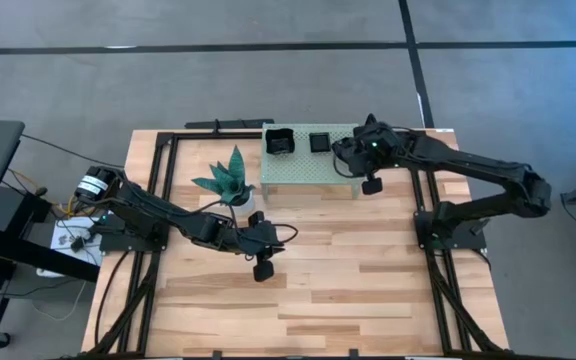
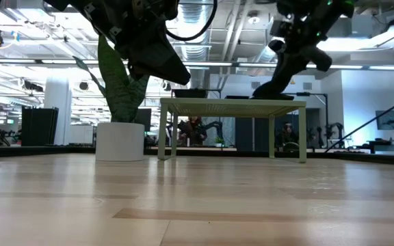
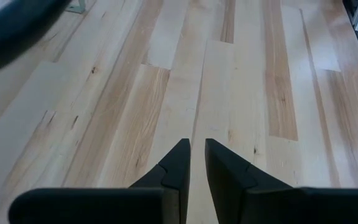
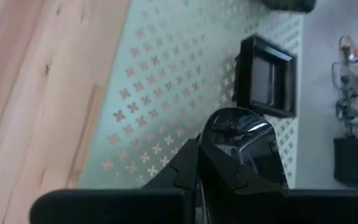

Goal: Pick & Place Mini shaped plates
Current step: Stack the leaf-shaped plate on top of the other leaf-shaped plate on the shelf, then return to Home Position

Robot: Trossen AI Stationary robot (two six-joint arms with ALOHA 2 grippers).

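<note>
Right claw (image 4: 222,165) is over the right part of the green perforated shelf (image 1: 298,170), fingers clamped on a glossy black mini plate (image 4: 244,134). The grip takes the plate at one edge only; most of it sticks out beyond the fingertips. In the low view the plate hangs close above the shelf top, perhaps touching; contact cannot be told.

Two more black plates rest on the shelf: a square one (image 1: 320,141) near the middle and a larger one (image 1: 279,141) toward the left end. In the right wrist view the square plate (image 4: 266,84) lies just beyond the held one.

Left claw (image 1: 264,262) hovers over bare tabletop (image 1: 368,290) near the plant (image 1: 230,178), fingers nearly together with a thin gap, holding nothing.

Risks, as judged:
- Edge grip on a glossy rim: the plate could slip or swing in the fingers if tilted or moved quickly.
- If let go while tilted or too high, it may skid on the metal or tip off the shelf's edge.
- Set down too far left, it would knock or ride onto the square plate.
- Claw close to the shelf top; pressing down could shove the light shelf.
</note>
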